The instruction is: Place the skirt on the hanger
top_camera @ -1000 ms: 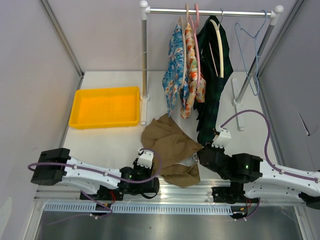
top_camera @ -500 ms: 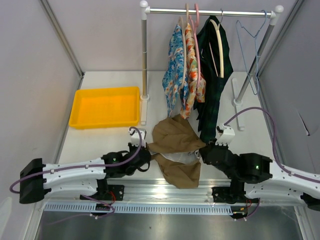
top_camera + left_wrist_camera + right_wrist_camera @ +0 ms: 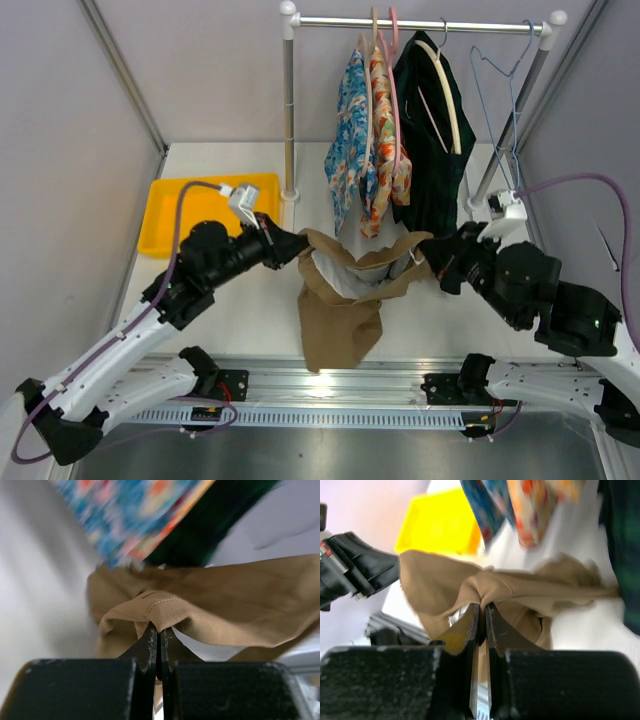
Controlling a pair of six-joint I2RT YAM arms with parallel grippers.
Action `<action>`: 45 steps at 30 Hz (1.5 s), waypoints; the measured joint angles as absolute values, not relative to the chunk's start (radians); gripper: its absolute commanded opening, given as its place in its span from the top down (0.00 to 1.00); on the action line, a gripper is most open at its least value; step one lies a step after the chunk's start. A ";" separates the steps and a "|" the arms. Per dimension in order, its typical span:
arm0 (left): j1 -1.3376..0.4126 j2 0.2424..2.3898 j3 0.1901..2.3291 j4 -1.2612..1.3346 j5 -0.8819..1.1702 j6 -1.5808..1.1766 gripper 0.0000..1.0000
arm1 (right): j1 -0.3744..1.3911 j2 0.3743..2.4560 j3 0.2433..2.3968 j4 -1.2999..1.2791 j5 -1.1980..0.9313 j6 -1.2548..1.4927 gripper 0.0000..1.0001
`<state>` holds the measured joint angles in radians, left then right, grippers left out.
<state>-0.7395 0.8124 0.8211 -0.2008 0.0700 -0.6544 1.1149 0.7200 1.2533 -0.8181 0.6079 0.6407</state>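
The tan-brown skirt (image 3: 342, 310) hangs in the air between my two grippers, its waist stretched open and the whitish lining showing. My left gripper (image 3: 297, 243) is shut on the skirt's left waist edge (image 3: 162, 611). My right gripper (image 3: 424, 252) is shut on the right waist edge (image 3: 485, 594). The skirt's lower part droops toward the table's front edge. The thin blue-grey wire hanger (image 3: 497, 110) hangs empty at the right end of the rail (image 3: 420, 24), above and right of my right gripper.
On the rail hang two floral garments (image 3: 368, 140) on a beige and a pink hanger and a dark green plaid garment (image 3: 432, 135) on a cream hanger. A yellow tray (image 3: 185, 205) sits at the back left. The rack's posts (image 3: 290, 120) stand behind the skirt.
Both arms have risen and moved back from the table, lifting the skirt off it and spreading its waist apart. The skirt went from crumpled on the table to hanging open.
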 measured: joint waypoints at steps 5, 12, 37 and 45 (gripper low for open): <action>-0.626 0.844 0.974 -0.126 0.308 -0.681 1.00 | 0.970 0.879 1.438 -0.824 0.523 0.554 1.00; -0.500 0.867 0.983 -0.100 0.507 -0.743 1.00 | 0.608 0.949 1.384 -0.809 0.234 0.549 1.00; -0.490 1.181 0.233 0.369 0.612 -1.072 0.90 | 0.500 0.702 0.409 -0.534 -0.115 0.788 1.00; -0.489 1.095 0.390 0.110 0.522 -0.899 0.60 | 0.491 0.767 0.373 -0.492 -0.114 0.801 0.94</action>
<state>-0.4892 1.0950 0.3901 0.1097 0.5224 -0.8986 0.4911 0.7670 0.3729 -0.4915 -0.1139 0.8009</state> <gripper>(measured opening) 0.355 0.088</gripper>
